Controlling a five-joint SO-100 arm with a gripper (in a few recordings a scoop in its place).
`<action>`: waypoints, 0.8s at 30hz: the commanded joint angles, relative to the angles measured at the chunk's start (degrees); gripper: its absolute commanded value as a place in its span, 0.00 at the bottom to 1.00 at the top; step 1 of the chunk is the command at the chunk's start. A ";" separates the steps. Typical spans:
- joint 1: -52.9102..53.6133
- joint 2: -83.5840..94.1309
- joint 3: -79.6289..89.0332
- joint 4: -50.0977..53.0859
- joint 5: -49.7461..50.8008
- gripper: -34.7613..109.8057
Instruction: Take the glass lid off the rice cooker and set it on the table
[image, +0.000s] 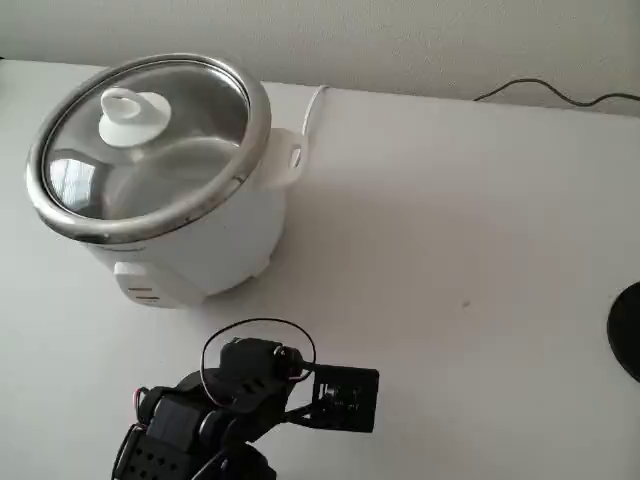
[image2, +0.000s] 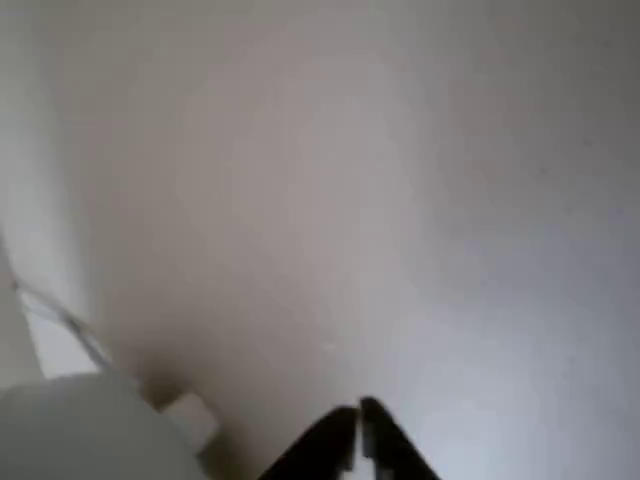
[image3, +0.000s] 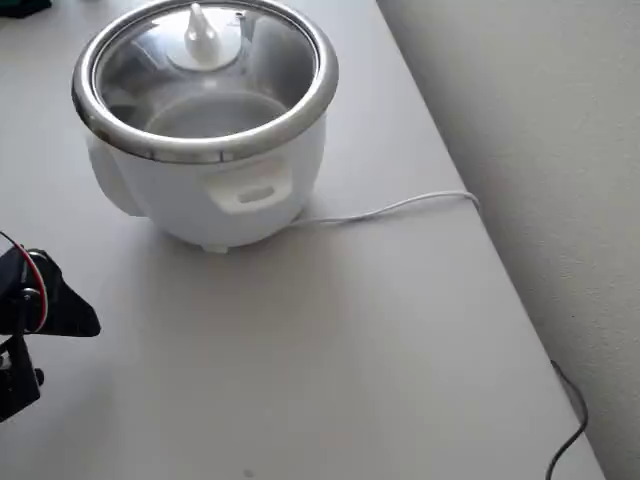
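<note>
Clearly nothing had been grasped: the glass lid (image: 150, 140) sat closed on the rice cooker (image: 190, 250) in the upper left of the fixed view, while the gripper (image2: 358, 425), fingertips nearly together and empty, hung at the wrist view's bottom edge above the bare table (image: 450, 250). Reaching well probably meant opening wide, then centring over the white knob (image: 128, 115) before descending.

Glass lid (image: 150, 135) on the rice cooker (image: 190, 250) (far left of the table (image: 450, 250), fixed view).

Soft even daylight; wrist view blurred; lid (image: 150, 130) reflects glare.
</note>
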 joint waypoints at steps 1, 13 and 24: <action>0.26 0.62 0.09 0.00 0.00 0.24; 0.18 0.62 0.09 0.00 -0.09 0.24; -13.10 0.62 0.09 0.26 -15.03 0.24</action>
